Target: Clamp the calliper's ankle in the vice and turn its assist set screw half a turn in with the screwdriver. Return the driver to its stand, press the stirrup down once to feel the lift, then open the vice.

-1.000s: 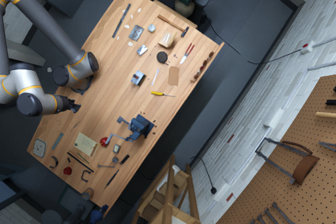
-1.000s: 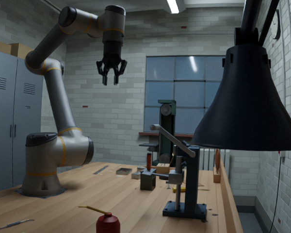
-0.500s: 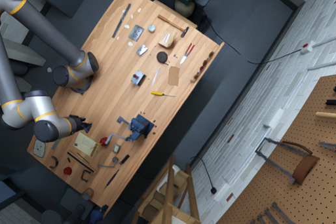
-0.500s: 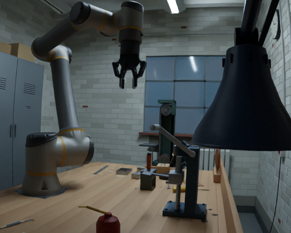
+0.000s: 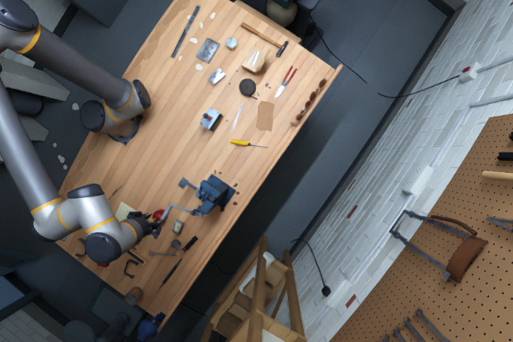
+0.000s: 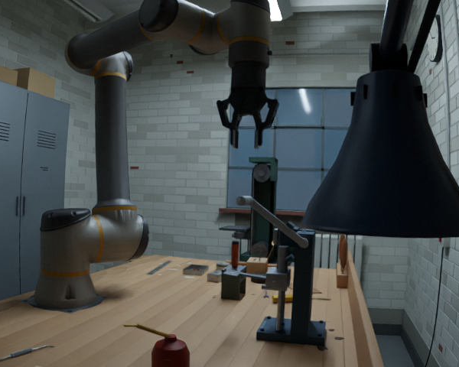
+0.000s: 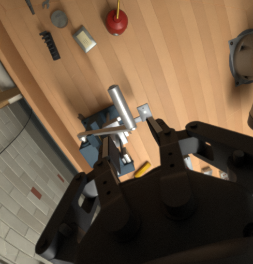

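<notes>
The vice handle [image 7: 121,107] [image 6: 272,221] is a grey bar that slants up from the blue vice [image 7: 105,138] [image 5: 214,192] [image 6: 301,284] near the bench's wall edge. My gripper [image 6: 245,142] [image 7: 132,140] hangs high above it, open and empty. The grey calliper [image 5: 184,200] [image 6: 275,278] sits at the vice, and its flat end plate [image 7: 144,110] sticks out toward the bench middle. A yellow-handled screwdriver [image 5: 247,144] [image 7: 142,169] lies flat on the bench beyond the vice. A dark block with a red-handled tool upright in it [image 6: 234,276] stands behind the vice.
The arm's base [image 6: 69,260] [image 7: 244,56] is bolted to the bench's left side. A large black lamp shade [image 6: 388,158] blocks the right of the second side camera. A red oil can [image 6: 169,347] [image 7: 116,21] [image 5: 157,216] stands near the front edge, among small tools and plates.
</notes>
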`<action>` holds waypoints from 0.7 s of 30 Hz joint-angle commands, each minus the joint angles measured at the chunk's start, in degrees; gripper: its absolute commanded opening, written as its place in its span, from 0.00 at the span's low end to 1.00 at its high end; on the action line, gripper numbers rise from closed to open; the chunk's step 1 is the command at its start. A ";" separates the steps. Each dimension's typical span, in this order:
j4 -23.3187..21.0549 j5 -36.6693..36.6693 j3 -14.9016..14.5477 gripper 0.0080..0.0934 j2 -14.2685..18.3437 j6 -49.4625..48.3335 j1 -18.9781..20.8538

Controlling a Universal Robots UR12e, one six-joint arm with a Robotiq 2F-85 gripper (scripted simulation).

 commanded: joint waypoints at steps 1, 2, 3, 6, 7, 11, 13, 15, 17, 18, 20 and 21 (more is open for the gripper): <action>0.00 0.00 -0.04 0.47 -0.21 0.00 0.03; -0.02 0.00 -0.06 0.47 -0.18 0.00 0.03; -0.02 0.00 -0.07 0.47 -0.17 0.00 0.03; -0.27 0.00 0.13 0.47 -0.11 0.00 0.03; -0.51 0.00 0.34 0.47 -0.07 0.00 0.03; -2.42 0.00 2.03 0.47 0.24 0.00 0.02; -3.76 0.00 3.18 0.47 0.47 0.00 0.02; -5.15 0.00 4.32 0.47 0.73 0.00 0.02; -6.40 0.00 5.30 0.47 0.98 0.00 0.02; -6.91 0.00 5.69 0.47 1.08 0.00 0.02; -7.65 0.00 6.22 0.47 1.24 0.00 0.02; -7.86 0.00 6.37 0.47 1.29 0.00 0.02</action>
